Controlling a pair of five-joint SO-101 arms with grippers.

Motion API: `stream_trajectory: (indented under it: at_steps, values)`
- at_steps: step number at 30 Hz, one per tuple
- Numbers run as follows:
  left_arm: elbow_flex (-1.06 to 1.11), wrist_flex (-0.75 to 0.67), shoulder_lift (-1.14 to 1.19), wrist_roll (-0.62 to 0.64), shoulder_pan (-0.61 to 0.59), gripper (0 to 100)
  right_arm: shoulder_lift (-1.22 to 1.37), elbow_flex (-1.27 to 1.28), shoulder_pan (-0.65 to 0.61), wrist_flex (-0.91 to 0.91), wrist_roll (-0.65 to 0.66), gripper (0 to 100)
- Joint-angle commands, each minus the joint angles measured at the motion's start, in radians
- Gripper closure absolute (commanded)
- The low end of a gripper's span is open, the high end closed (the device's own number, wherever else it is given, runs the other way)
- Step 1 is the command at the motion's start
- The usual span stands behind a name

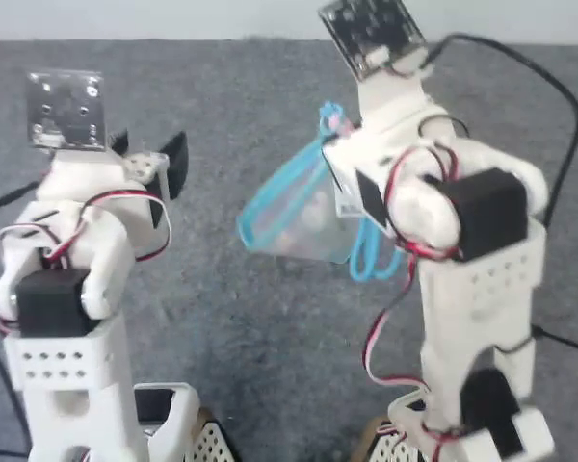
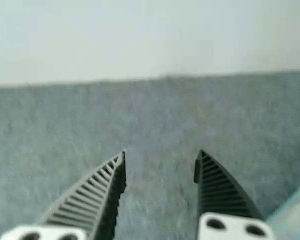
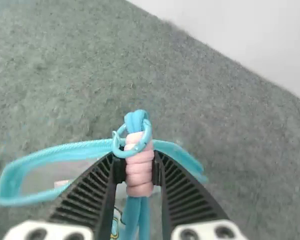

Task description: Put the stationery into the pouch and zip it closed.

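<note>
Pouch [image 1: 299, 219] in right hand [image 3: 136, 161], left hand [image 2: 161, 154] agape

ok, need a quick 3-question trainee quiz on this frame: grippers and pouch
1. True or false: the left gripper is holding a pen.
2. Pick one. The right gripper is shut on: A) the pink tab on the pouch's cord; B) a ruler; C) nothing.
3. Short answer: what colour is the edging of the clear pouch?

Key
1. False. Its jaws are open with nothing between them.
2. A.
3. Blue.
</note>
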Motion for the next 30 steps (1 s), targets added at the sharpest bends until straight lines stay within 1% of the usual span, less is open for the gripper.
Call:
stream_trajectory:
  at_steps: [1, 4, 7, 9, 14, 19, 22, 25, 30]
  values:
    - [-0.007, 0.121, -0.006, 0.034, 0.075, 78, -0.059, 0.046, -0.008, 0.015, -0.011, 99.1]
    - [-0.110, 0.235, 0.000, 0.034, 0.172, 77, -0.031, 0.046, -0.008, 0.016, -0.014, 99.1]
    - [-0.199, 0.345, 0.002, 0.034, 0.210, 75, -0.013, 0.041, -0.008, 0.016, -0.014, 99.1]
    - [-0.214, 0.396, 0.002, 0.029, 0.224, 74, -0.010, 0.041, -0.008, 0.016, -0.014, 99.1]
    - [-0.206, 0.399, 0.002, 0.026, 0.232, 73, -0.004, 0.041, -0.025, 0.015, -0.014, 99.1]
    - [-0.196, 0.413, 0.003, 0.026, 0.330, 73, -0.004, 0.044, -0.048, 0.016, -0.014, 99.1]
    - [-0.189, 0.414, 0.003, 0.028, 0.354, 73, -0.004, 0.044, -0.048, 0.018, -0.014, 99.1]
    - [-0.117, 0.404, 0.003, 0.017, 0.359, 73, -0.004, 0.044, -0.047, 0.019, -0.014, 99.1]
    - [0.105, 0.304, 0.002, -0.083, 0.351, 74, -0.005, 0.043, -0.045, 0.021, -0.012, 99.1]
